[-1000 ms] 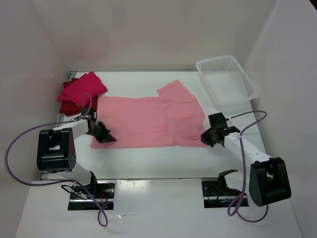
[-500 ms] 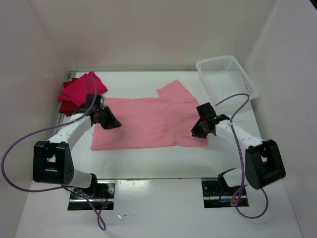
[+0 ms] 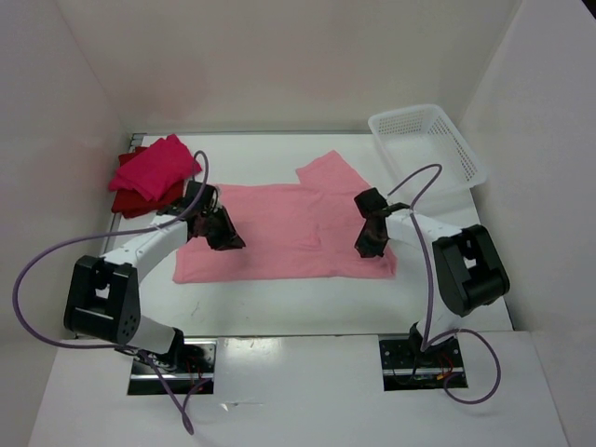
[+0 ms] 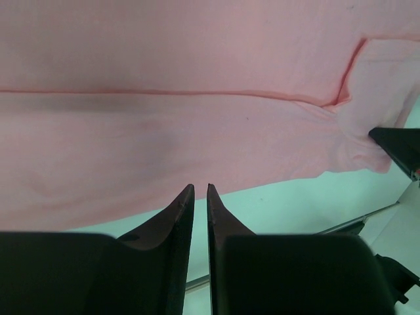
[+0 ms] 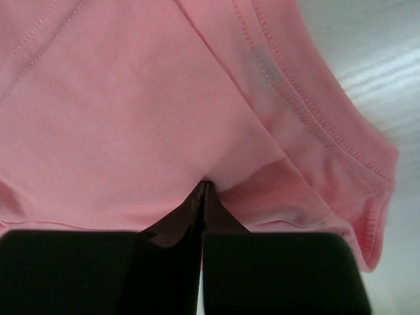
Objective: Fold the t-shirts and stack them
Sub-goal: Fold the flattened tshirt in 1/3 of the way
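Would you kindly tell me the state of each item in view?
pale pink t-shirt: partly folded on the table
magenta t-shirt: folded, atop the dark red one
dark red t-shirt: lying underneath
basket: upright, empty
left gripper: slightly open, holding nothing
right gripper: shut, pressing on the pale pink t-shirt

Robot lab test cell. Evidence: plain white worktop (image 3: 279,317) boxed in by bare white walls (image 3: 279,65) on three sides, like a recording booth. Two small arms, left arm (image 3: 140,247) and right arm (image 3: 419,228), are bolted at the near edge on metal base plates (image 3: 200,361), with purple cables (image 3: 37,263) looping loose off them. Props on the worktop: white plastic lattice basket (image 3: 406,112) at the far right corner, pale pink t-shirt (image 3: 279,233) partly folded mid-worktop, magenta t-shirt (image 3: 158,163) on dark red t-shirt (image 3: 130,200) at the far left corner.
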`<state>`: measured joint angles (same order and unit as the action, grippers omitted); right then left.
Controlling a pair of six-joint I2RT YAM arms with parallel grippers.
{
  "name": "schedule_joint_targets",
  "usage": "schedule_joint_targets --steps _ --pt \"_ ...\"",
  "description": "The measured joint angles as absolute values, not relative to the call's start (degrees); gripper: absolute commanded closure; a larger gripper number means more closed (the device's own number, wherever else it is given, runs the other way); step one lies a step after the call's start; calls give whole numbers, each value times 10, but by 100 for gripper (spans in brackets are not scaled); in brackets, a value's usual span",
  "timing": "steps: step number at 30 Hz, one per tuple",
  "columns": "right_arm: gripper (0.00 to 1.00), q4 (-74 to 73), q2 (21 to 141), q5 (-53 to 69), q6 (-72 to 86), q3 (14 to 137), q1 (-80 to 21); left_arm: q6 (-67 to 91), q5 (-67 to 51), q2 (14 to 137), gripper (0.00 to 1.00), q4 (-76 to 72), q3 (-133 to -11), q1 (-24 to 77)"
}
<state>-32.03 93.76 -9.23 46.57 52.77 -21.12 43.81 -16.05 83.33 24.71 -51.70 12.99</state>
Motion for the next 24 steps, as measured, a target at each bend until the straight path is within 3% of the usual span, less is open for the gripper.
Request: schedule_joint_targets --steps 12,17,19,24 --pt "100 -378 832 -102 548 456 -216 405 -160 789 76 287 -497 48" --pt "100 -371 766 -96 543 483 -201 402 -166 814 90 290 -483 80" --pt "100 -346 784 -86 539 507 -236 404 -168 832 94 286 -483 111" --pt "100 -273 903 -47 531 551 -355 406 -168 853 94 282 -483 157"
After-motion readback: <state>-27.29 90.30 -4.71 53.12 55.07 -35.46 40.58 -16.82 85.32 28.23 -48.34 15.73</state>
